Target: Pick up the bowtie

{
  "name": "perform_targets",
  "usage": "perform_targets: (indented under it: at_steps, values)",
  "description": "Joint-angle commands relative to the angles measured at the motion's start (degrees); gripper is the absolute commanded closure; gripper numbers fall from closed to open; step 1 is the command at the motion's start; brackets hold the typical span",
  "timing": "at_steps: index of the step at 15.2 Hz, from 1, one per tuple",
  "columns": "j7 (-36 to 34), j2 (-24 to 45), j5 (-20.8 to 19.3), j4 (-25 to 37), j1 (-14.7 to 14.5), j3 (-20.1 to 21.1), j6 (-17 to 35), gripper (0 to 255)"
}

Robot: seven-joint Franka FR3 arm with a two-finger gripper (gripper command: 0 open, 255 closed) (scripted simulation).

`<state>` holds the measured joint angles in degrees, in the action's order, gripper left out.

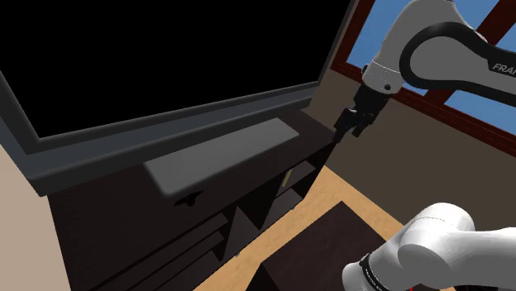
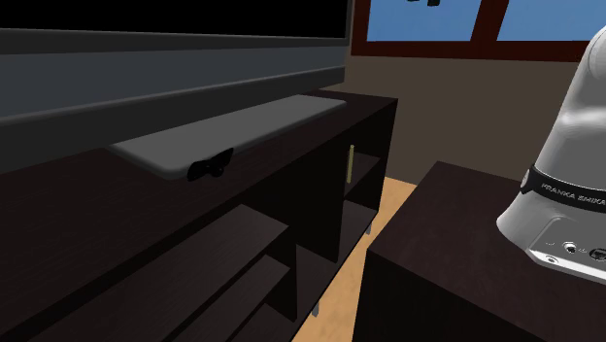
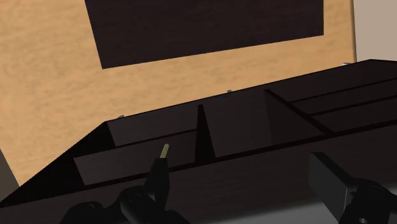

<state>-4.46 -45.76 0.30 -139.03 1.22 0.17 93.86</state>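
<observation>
All three views are dim. The brightest patches are the blue window (image 2: pixel 544 19) at the far right, the white arm (image 1: pixel 418 25), which takes soft, even light with gentle shading, and the tan floor (image 3: pixel 51 76), lit flat with no hard shadows. The dark cabinet (image 2: pixel 291 194) nearly merges with its own shaded shelves. The screen (image 1: pixel 165 58) is flat black, without glare. The grey slab (image 2: pixel 243 121) catches faint light, so the black bowtie (image 2: pixel 211 167) stands out against it.

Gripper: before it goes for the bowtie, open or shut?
Open: in the wrist view the gripper has its two black fingers well apart, nothing clasped between them.
</observation>
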Motion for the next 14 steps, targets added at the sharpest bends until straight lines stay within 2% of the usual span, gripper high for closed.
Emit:
perform_targets:
  at_steps: [1, 8, 14]
  values:
    - [0.0, 0.0, 0.0, 0.0, 0.0, 0.0, 0.0, 0]
    - [-10.37, 7.23, 6.91, -1.03, -2.37, 7.05, 5.94, 0]
    - [-18.65, 16.11, 11.85, 0.86, -4.11, 12.73, 11.7, 0]
